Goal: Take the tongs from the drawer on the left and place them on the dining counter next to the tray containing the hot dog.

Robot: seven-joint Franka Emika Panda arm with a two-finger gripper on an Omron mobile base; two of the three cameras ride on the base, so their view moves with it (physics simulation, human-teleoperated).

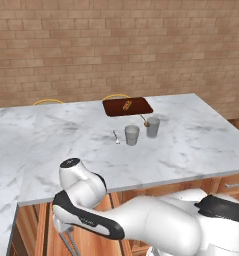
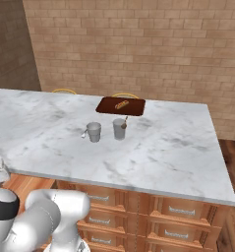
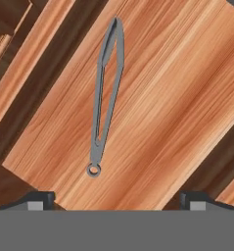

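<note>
The grey metal tongs [image 3: 106,93] lie flat on the reddish wood floor of the open drawer [image 3: 172,98], ring end toward me. My gripper [image 3: 117,200] hovers straight above them, open wide, with nothing between its dark fingertips [image 3: 37,198]. In the left base view the arm bends down below the front left edge of the dining counter [image 1: 191,145]. At the counter's far side sits the dark-brown tray [image 1: 136,111] with the hot dog [image 1: 126,105] on it, and both show again in the right base view as the tray [image 2: 109,107] and hot dog [image 2: 121,104].
Two grey cups [image 1: 132,135] [image 1: 152,127] stand just in front of the tray, one with a wooden utensil behind it. A small spoon [image 1: 116,137] lies beside them. Shut drawer fronts [image 2: 175,209] line the cabinet under the counter. A brick wall stands behind.
</note>
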